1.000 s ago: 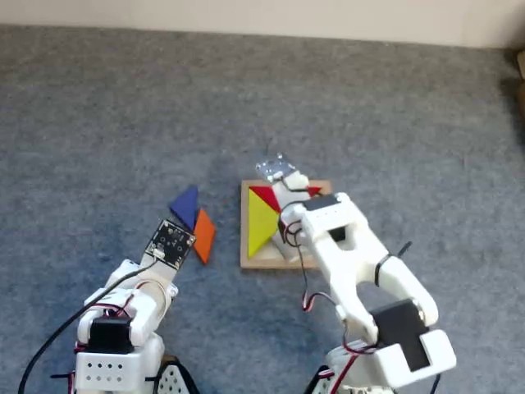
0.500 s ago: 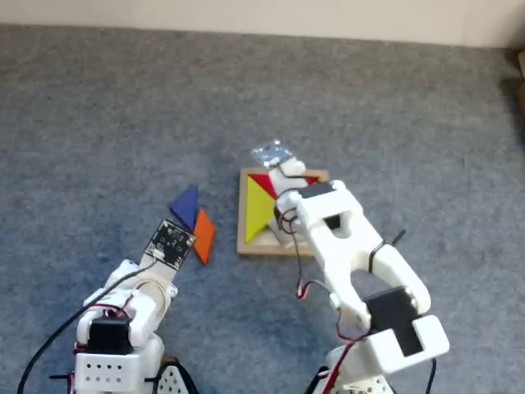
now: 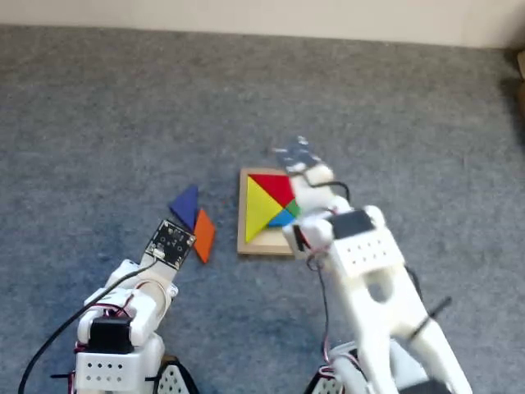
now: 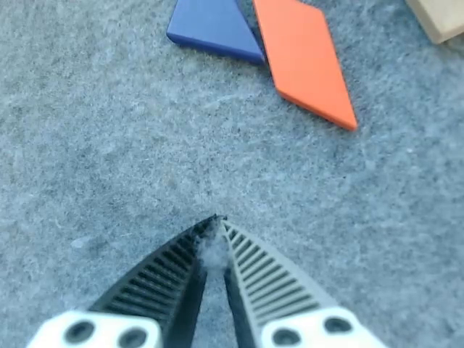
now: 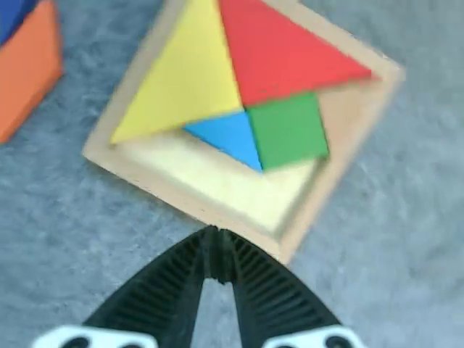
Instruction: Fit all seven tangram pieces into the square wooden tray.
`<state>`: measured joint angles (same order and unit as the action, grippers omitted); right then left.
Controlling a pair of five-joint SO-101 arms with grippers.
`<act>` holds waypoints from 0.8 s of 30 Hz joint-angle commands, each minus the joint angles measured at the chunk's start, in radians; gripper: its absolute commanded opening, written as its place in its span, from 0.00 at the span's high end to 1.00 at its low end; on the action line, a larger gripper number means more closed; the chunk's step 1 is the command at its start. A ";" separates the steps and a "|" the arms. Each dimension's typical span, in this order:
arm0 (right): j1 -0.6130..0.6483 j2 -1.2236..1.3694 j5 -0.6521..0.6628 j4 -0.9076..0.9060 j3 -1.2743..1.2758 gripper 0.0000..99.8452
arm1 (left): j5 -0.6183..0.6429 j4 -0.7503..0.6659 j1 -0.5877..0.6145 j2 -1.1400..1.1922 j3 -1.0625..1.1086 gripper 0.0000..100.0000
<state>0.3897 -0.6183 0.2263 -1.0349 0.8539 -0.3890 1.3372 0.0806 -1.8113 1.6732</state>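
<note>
The square wooden tray [image 3: 262, 246] lies mid-table and holds a yellow triangle [image 3: 259, 209], a red triangle [image 3: 275, 186], a small blue triangle [image 5: 228, 136] and a green square [image 5: 286, 130]. Part of the tray floor [image 5: 239, 192] is bare. Left of the tray, on the carpet, a dark blue triangle [image 3: 186, 205] touches an orange parallelogram [image 3: 203, 234]. My right gripper [image 5: 216, 257] is shut and empty, above the tray's near right corner. My left gripper [image 4: 216, 223] is shut and empty, on the carpet short of the blue triangle [image 4: 214, 25] and orange piece [image 4: 304, 61].
Grey carpet covers the whole table. The right arm [image 3: 365, 258] stands over the tray's right side and hides it in the high view. The left arm [image 3: 131, 308] is folded at the front left. A tray corner [image 4: 438, 18] shows beyond the orange piece.
The right arm has swung right, uncovering the green and blue pieces. The tray slid slightly toward the far side. The left arm kept still.
</note>
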 commanded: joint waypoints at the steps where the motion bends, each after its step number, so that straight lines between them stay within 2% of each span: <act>1: -0.088 -0.173 -0.078 -0.008 0.077 1.00 | -0.008 0.003 0.007 -0.022 0.022 0.99; 11: -0.236 -0.510 -0.175 -0.008 0.358 1.00 | -0.008 0.003 0.007 -0.022 0.022 0.99; 15: -0.245 -0.659 -0.222 -0.008 0.478 1.00 | -0.008 0.003 0.007 -0.022 0.022 0.99; 24: -0.249 -0.992 -0.226 -0.018 0.722 1.00 | -0.008 0.003 0.007 -0.022 0.022 0.99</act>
<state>0.1596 -1.5083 0.0115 -1.0457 1.5505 -0.3890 1.3372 0.0806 -1.8113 1.6732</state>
